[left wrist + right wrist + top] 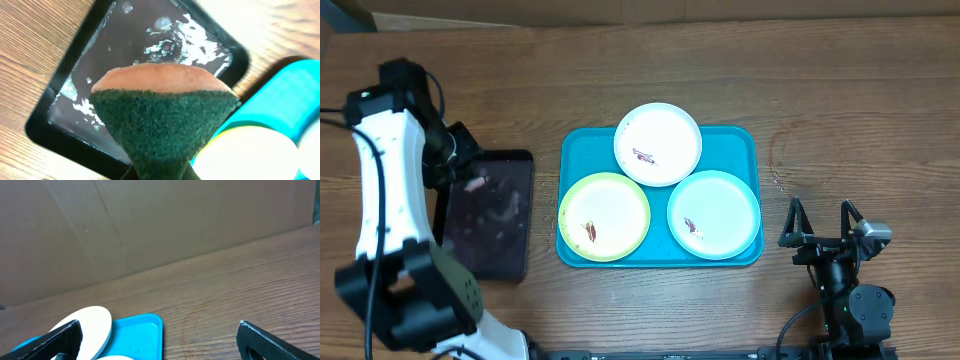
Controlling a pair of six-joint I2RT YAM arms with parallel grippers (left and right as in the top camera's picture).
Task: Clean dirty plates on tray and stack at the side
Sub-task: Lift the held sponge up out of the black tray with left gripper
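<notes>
The turquoise tray point(741, 140) lies about the middle of the wooden surface point(840, 90), its long sides parallel to the near edge. All three dirty plates rest on it. The white plate point(665, 135) is on the far side, overlapping the tray's far rim. The yellow-green plate point(610, 205) is at the near left, reaching out over the tray's left rim. The mint plate point(720, 205) is at the near right. Each carries a small brown-red smear. The three sit crowded together, and I cannot tell whether their rims touch.

Toward the left edge of the surface, just beside the turquoise tray, lies a narrow black tray point(505, 255) with glistening wet patches. The left fingers point(455, 155) hang over its far end, clenched on a sponge point(162, 115). The sponge's dark green scouring face is turned toward the wrist camera and its orange-pink body lies behind. It is pinched at its lower end and fans out wider above.

The right fingers point(270, 340) are spread wide and grasp nothing. They hover high near the near edge of the surface, to the right of the turquoise tray and apart from it, pointing toward the far edge, where a cardboard wall point(150, 225) stands.
</notes>
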